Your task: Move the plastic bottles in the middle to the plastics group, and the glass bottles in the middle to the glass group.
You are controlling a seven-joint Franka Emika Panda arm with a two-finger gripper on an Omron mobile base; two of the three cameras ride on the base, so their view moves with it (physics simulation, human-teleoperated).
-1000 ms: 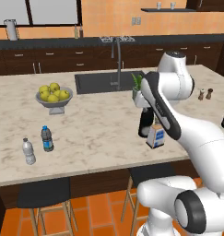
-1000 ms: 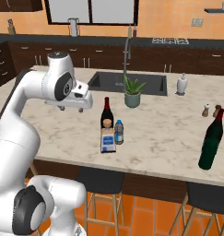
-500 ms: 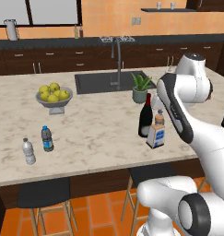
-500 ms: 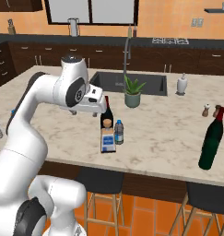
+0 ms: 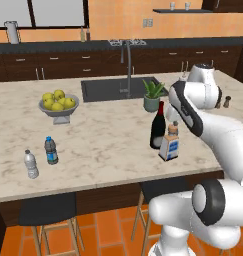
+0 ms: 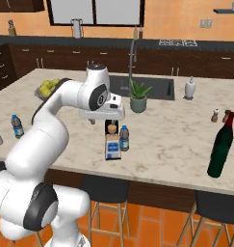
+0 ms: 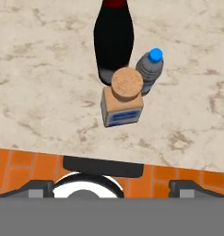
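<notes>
Gripper [image 7: 111,184] open wide, holds nothing, hangs above the middle cluster near the counter's front edge; fingertips [image 7: 37,186] far apart at the bottom of the hand view. Marble island counter [image 5: 108,140] carries three middle bottles packed close. Squat pale glass bottle with tan cork cap and blue-white label [image 7: 122,99] stands frontmost, upright. Tall dark wine bottle with reddish top [image 7: 113,39] just behind it, about touching. Small dark see-through plastic water bottle with blue cap [image 7: 150,69] sits just beside both, on the wine bottle's right in the hand view.

Plastics group at the counter's left end, well apart from the cluster: clear grey bottle with white cap [image 5: 30,164] near the front edge, dark bottle with blue cap and blue label [image 5: 51,150] just beside it. Glass group at the right end: lone tall dark green bottle with red top [image 6: 220,144], upright.

Grey bowl of yellow-green fruit [image 5: 58,104] behind the plastics group. Small potted green plant [image 5: 153,96] by the dark sink [image 5: 118,88].
</notes>
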